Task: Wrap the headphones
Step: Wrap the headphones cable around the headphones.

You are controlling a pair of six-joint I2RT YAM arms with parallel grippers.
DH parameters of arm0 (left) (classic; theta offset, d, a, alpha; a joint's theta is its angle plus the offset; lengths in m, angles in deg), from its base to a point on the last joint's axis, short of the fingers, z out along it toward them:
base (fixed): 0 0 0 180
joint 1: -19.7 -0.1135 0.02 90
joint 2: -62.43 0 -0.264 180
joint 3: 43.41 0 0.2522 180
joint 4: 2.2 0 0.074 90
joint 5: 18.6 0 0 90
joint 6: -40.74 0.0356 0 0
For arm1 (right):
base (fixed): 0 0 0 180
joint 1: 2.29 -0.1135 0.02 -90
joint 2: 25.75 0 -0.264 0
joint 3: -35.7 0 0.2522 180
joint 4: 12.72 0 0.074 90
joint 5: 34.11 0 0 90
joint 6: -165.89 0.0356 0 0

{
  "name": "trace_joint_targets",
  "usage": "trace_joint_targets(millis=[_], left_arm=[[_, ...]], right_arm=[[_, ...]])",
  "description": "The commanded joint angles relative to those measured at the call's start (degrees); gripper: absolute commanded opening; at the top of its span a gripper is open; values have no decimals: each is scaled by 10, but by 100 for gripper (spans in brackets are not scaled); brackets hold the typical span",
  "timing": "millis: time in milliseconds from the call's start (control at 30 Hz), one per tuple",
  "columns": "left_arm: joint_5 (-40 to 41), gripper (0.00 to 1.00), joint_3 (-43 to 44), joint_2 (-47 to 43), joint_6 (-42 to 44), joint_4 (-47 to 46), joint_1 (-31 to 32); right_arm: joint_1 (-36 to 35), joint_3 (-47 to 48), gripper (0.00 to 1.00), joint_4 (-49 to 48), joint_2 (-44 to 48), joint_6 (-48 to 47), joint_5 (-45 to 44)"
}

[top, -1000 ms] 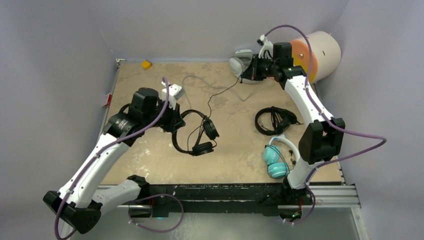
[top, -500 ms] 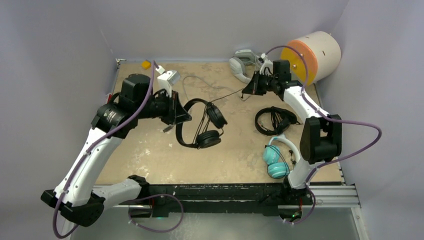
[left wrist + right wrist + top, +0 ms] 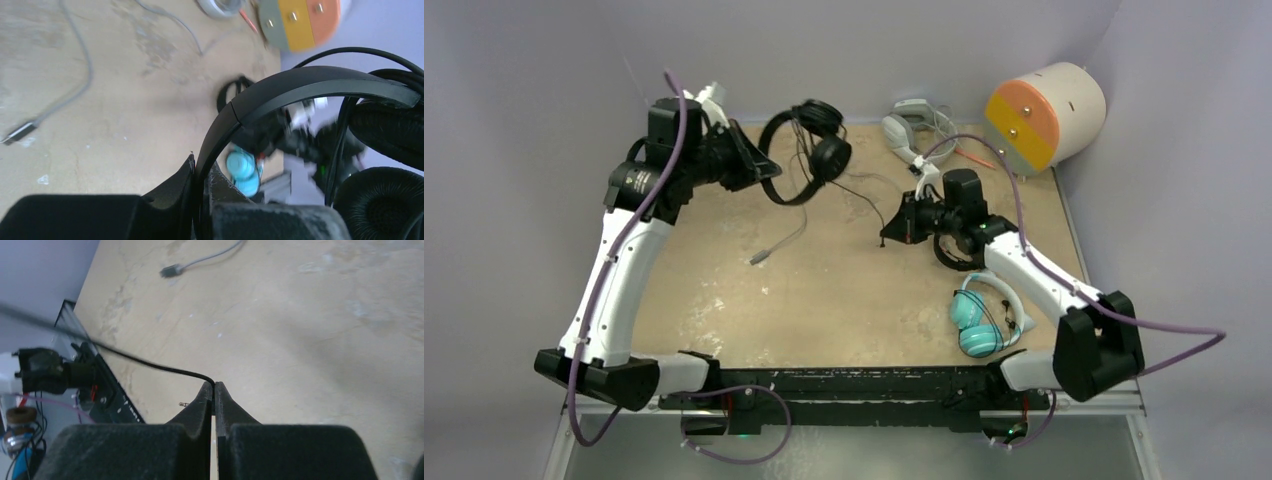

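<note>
One black pair of headphones (image 3: 802, 150) hangs in the air at the back left, ear cups (image 3: 829, 155) to the right. My left gripper (image 3: 759, 168) is shut on its band (image 3: 300, 85), which runs between the jaws (image 3: 202, 167). Its thin black cord (image 3: 861, 195) runs down right to my right gripper (image 3: 887, 232). That gripper (image 3: 214, 386) is shut on the cord (image 3: 150, 362) near its plug, well above the table. A second black pair (image 3: 964, 262), coiled, lies partly under the right arm. The teal pair with a white band (image 3: 977, 322) lies front right.
A loose grey cable (image 3: 774, 248) with a plug lies on the tan table (image 3: 824, 310) left of centre. A grey-white headset (image 3: 909, 128) and an orange-faced cream cylinder (image 3: 1044, 110) stand at the back right. Lilac walls close in the left, back and right.
My left arm lifted the black headphones higher in the air and toward the back. My right gripper carried the cord end from the back of the table forward and left to the middle.
</note>
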Motion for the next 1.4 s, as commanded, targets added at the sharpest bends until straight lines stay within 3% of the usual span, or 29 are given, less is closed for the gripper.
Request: trace_joint_targets(millis=[0,133,267,433,800,933,1167,1367], left_arm=[[32,0,26,9,-83,-47,-63],[64,0,65,50,-90,-46,-94],[147,0,105,83,-73,-39,-108],[243,0,85,94,-48,-64,-108],[453,0,-25,78,6,-97,-103],[468,0,-52,89,55,-107,-80],[545,0,-136,71,223,-134,38],[524,0,-219,43,231,-117,79]], right_arm=[[-48,-39,0,-11,53,4,-31],[-85,-74,0,8,99,8,-43],[-110,-96,0,36,142,8,-48],[-140,-92,0,72,191,4,-40],[-246,94,0,191,164,-47,-17],[-261,165,0,224,124,-71,-11],[-260,293,0,285,59,-118,-65],[-232,389,0,326,-7,-151,-81]])
